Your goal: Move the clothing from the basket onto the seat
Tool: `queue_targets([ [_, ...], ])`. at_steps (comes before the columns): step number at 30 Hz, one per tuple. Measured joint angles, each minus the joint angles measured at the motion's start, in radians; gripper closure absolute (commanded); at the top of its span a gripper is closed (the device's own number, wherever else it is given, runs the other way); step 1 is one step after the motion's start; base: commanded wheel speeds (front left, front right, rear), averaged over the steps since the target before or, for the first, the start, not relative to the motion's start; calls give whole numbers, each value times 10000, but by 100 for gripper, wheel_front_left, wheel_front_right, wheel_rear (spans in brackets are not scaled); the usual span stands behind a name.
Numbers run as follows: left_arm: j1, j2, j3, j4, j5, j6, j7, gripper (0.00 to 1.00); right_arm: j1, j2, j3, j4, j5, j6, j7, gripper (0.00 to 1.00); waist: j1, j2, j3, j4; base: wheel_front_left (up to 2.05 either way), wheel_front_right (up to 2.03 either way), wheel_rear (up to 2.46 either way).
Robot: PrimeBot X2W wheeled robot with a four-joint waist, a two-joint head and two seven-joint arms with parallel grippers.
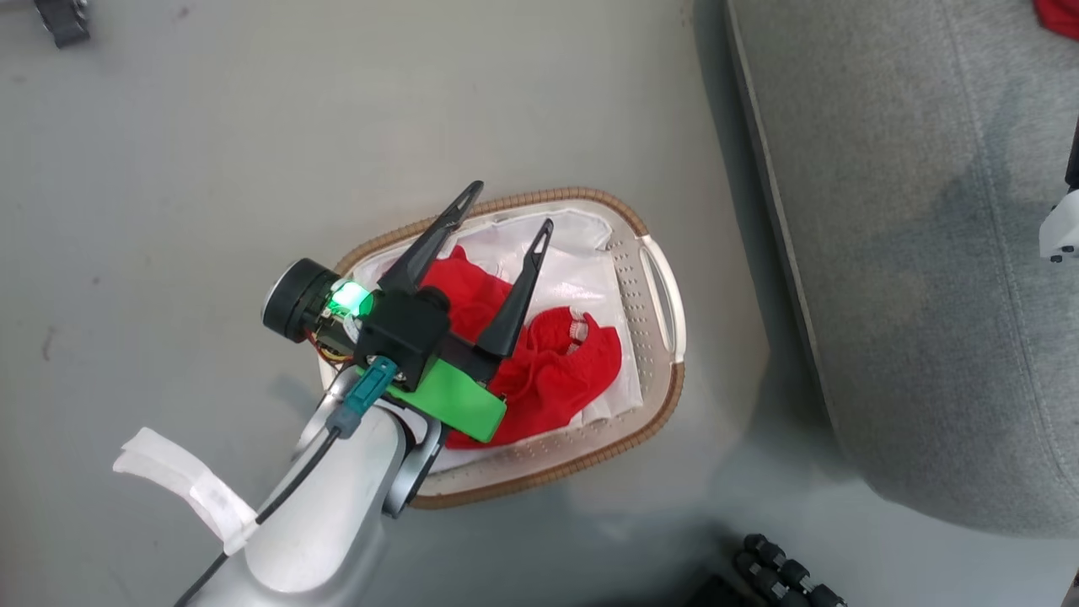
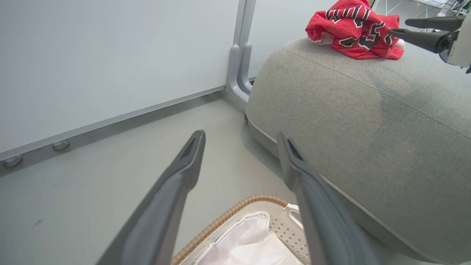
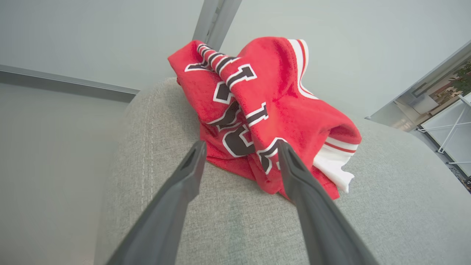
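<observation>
A red garment [image 1: 556,371] lies crumpled in the white basket [image 1: 666,312] with the brown woven rim, on a white liner sheet [image 1: 573,270]. My left gripper [image 1: 510,206] hovers above it, open and empty; its fingers [image 2: 176,184] frame the basket rim [image 2: 235,211]. A red jersey [image 3: 265,110] with black-and-white lettering lies bunched on the grey seat [image 3: 235,221]. My right gripper [image 3: 241,149] stands open just before it, holding nothing. From the left wrist, the jersey [image 2: 353,31] rests on the seat [image 2: 368,121] top with the right gripper [image 2: 397,27] beside it.
The seat [image 1: 927,253] stands right of the basket, with a strip of grey floor between. A wall panel with a metal post [image 2: 239,55] runs behind. Black wheels [image 1: 784,573] sit at the lower edge.
</observation>
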Motion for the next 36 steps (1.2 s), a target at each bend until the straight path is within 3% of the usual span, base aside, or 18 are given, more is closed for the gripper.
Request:
queue_targets([
  [10,1141,-642,1632,-121,-541,42,-44,0,895,500,765,-886,295,0,0,0,0,0,-1733,387,0,0,0],
  [24,3963,-1074,4707,-481,-215,142,-46,0,3216,1779,1896,-2121,1016,0,0,0,-1,0,-4018,1445,0,0,0],
  [31,4992,-1223,5517,-550,-123,71,-46,0,4329,1822,3325,-1808,2441,0,0,0,-1,0,-4899,1796,0,0,0],
  [36,5431,-1248,5649,-512,-86,-8,-46,0,4960,1814,3685,-1758,2859,0,0,0,-1,0,-5396,1856,0,0,0],
])
